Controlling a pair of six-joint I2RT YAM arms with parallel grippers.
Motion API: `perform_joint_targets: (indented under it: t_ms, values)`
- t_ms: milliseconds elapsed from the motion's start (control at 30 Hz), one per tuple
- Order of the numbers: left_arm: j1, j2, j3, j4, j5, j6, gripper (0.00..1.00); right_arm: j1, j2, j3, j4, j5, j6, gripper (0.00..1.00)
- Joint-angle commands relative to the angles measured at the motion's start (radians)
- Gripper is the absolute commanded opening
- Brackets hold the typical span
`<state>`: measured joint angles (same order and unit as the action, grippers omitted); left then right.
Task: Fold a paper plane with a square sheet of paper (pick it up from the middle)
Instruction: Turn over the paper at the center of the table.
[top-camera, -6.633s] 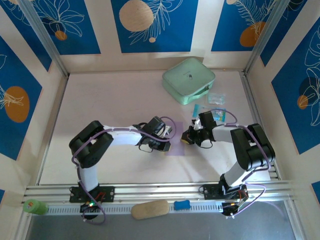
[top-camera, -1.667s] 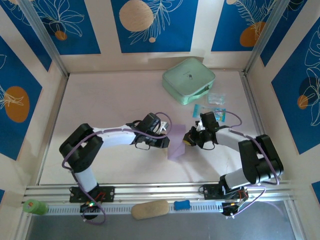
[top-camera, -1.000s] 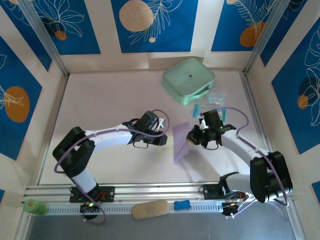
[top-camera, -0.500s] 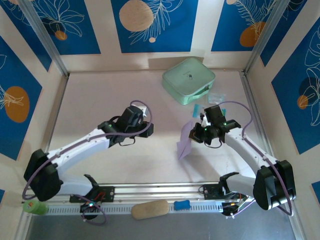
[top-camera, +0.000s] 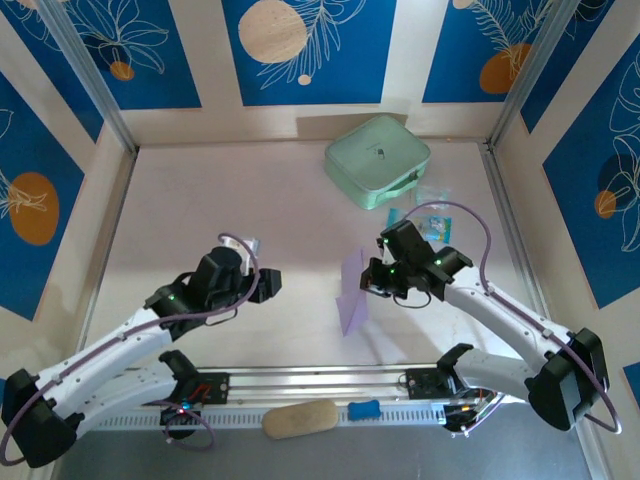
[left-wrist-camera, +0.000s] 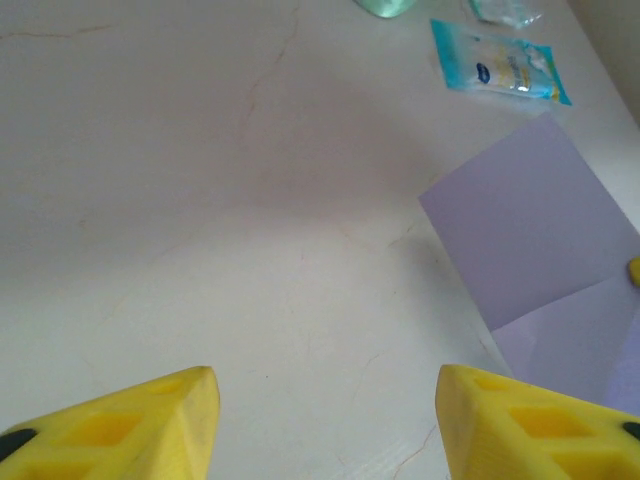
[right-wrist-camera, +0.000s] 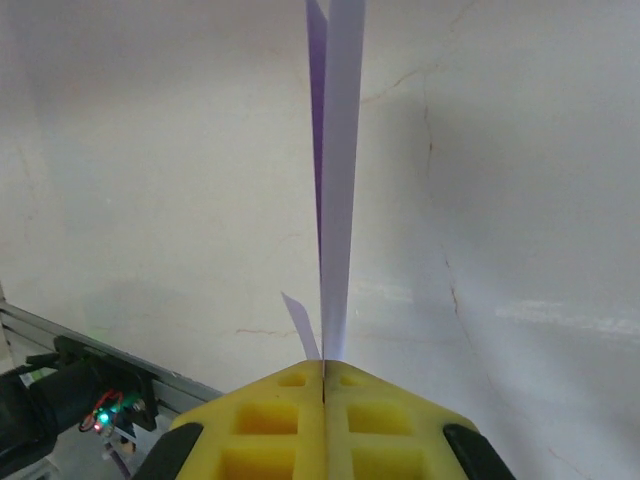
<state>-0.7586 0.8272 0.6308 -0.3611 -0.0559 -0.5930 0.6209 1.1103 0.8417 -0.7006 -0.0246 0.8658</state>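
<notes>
The right end effector (right-wrist-camera: 324, 372) has its two yellow fingers (right-wrist-camera: 270, 410) pressed together, pinching the edge of the lavender sheet of paper (right-wrist-camera: 338, 170). In the right wrist view the sheet runs straight away from the fingers toward 12 o'clock, seen edge-on as two thin layers lying close together. In the top view the right end effector (top-camera: 373, 281) is right of centre on the worktop (top-camera: 250, 200), and the sheet (top-camera: 352, 293) hangs on edge at its 9 o'clock, its lower end clear of the worktop surface.

The left end effector (left-wrist-camera: 325, 420) is spread wide, its yellow fingers (left-wrist-camera: 150, 425) well apart with bare worktop between them. In the top view it (top-camera: 266, 284) sits at 9 o'clock of the sheet, well apart from it. In the left wrist view the sheet (left-wrist-camera: 535, 225) shows at 2 o'clock, a crease line crossing its lower part.

A blue packet (left-wrist-camera: 500, 62) lies beyond the sheet at 1 o'clock in that view. In the top view the small packets (top-camera: 435, 222) lie at 1 o'clock of the right end effector, and the mint-green case (top-camera: 377, 160) sits at 12 o'clock, near the back wall.
</notes>
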Motion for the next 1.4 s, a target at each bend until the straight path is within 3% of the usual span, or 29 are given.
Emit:
perform_joint_targets:
  t_ms: [0,233,400,500,700,933,1167,1267,1367]
  values:
    - [0.015,-0.044,-0.01,-0.035,-0.044,0.023,0.6,0.023,0.054,0.088,-0.097,0.097,-0.001,0.03]
    - [0.058,-0.044,-0.009,-0.064,-0.068,0.053,0.72,0.098,0.204,0.269,-0.257,0.336,-0.038,0.03]
    - [0.132,0.007,-0.02,-0.034,0.003,0.05,0.8,0.163,0.358,0.441,-0.448,0.56,-0.028,0.03]
    - [0.168,0.016,-0.016,-0.071,-0.05,0.011,0.98,0.182,0.469,0.547,-0.555,0.656,-0.02,0.03]
    - [0.221,-0.011,-0.005,-0.171,-0.094,-0.033,1.0,0.244,0.691,0.728,-0.718,0.793,0.034,0.03]
    - [0.232,-0.023,0.025,-0.264,-0.197,-0.081,1.0,0.327,0.937,0.88,-0.695,0.761,0.015,0.03]
    - [0.235,-0.065,0.026,-0.319,-0.188,-0.138,1.0,0.369,1.03,0.974,-0.468,0.511,-0.104,0.07]
    - [0.235,-0.098,-0.001,-0.314,-0.126,-0.165,1.0,0.362,1.015,0.958,-0.361,0.369,-0.142,0.17]
    - [0.236,-0.142,-0.063,-0.212,0.005,-0.165,1.0,0.335,0.939,0.877,-0.235,0.214,-0.153,0.31]
